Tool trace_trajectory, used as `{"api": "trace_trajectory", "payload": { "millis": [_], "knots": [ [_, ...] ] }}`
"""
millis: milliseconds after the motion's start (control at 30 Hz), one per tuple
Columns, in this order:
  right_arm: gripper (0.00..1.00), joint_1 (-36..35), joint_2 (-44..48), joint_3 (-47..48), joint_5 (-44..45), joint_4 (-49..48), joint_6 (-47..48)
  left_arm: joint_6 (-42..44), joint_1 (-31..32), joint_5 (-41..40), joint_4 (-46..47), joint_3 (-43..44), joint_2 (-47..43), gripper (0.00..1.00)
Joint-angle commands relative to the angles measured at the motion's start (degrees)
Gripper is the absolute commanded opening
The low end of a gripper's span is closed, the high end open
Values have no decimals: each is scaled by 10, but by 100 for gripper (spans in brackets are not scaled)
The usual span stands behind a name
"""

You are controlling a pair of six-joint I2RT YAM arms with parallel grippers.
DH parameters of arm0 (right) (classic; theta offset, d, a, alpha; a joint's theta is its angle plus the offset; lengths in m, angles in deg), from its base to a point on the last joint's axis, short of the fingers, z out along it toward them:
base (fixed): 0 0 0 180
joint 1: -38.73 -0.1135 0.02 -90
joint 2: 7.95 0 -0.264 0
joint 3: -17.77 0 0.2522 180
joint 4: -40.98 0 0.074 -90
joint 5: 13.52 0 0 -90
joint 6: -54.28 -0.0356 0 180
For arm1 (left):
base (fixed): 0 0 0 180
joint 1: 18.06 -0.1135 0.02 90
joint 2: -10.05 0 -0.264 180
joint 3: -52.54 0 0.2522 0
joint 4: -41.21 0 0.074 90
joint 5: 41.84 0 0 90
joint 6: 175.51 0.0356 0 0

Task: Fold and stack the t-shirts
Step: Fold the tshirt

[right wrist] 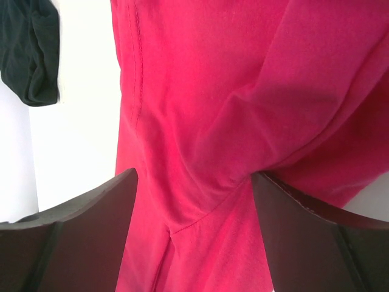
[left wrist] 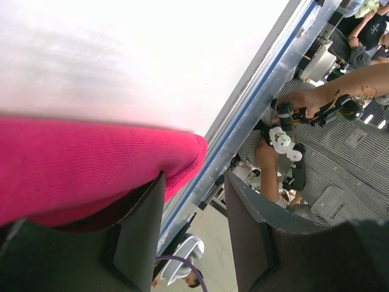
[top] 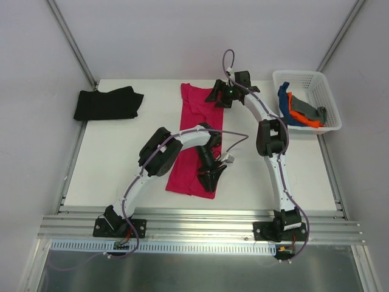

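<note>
White desk (top: 121, 158), left to right: black t-shirt (top: 108, 103) lying far left; pink t-shirt (top: 194, 115) a long strip at centre; left end effector (top: 211, 180) half-open at its near hem, right end effector (top: 220, 97) wide over the far end. Both should pinch corners evenly before folding.

An overhead camera looks down on the table (top: 121, 158); 2 wrist cameras view the pink t-shirt (top: 194, 112) close up.

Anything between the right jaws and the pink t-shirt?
Nothing visible. The right jaws stand open over the far end of the pink t-shirt, only its cloth between them; the black t-shirt lies apart.
</note>
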Motion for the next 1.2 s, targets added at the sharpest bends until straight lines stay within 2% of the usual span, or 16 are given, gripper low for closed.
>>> {"api": "trace_trajectory", "payload": {
  "millis": [0, 400, 500, 633, 767, 867, 900, 1000, 1033, 1100, 1133, 1167],
  "knots": [
    [80, -7, -16, 26, 9, -26, -6, -6, 10, 5, 7, 17, 26, 45],
    [79, -11, -22, 40, 14, -41, -8, -17, 23, 5, 5, 82, 71, 45],
    [79, -10, -14, 45, 14, -31, 10, -15, 23, -1, 4, 79, 63, 44],
    [83, 0, 40, 36, -4, 5, 60, -3, 23, -47, 3, 69, -4, 45],
    [87, 10, 166, -44, 14, 36, 107, 16, 19, -137, 5, 39, -102, 67],
    [91, 17, 278, -117, 40, 53, 131, 17, 6, -199, 22, 4, -205, 77],
    [91, 18, 305, -167, 42, 57, 132, 18, 1, -234, 25, -3, -230, 81],
    [91, 19, 420, -266, 52, 92, 127, 38, -32, -267, 27, -32, -316, 82],
    [91, 18, 444, -332, 50, 103, 128, 43, -44, -274, 29, -60, -355, 82],
    [91, 20, 510, -397, 42, 131, 104, 43, -88, -277, 38, -99, -388, 81],
    [90, 18, 531, -489, 36, 131, 88, 40, -106, -270, 43, -145, -415, 80],
    [89, 16, 583, -531, 29, 132, 77, 32, -151, -265, 46, -169, -424, 79]
  ]
}}
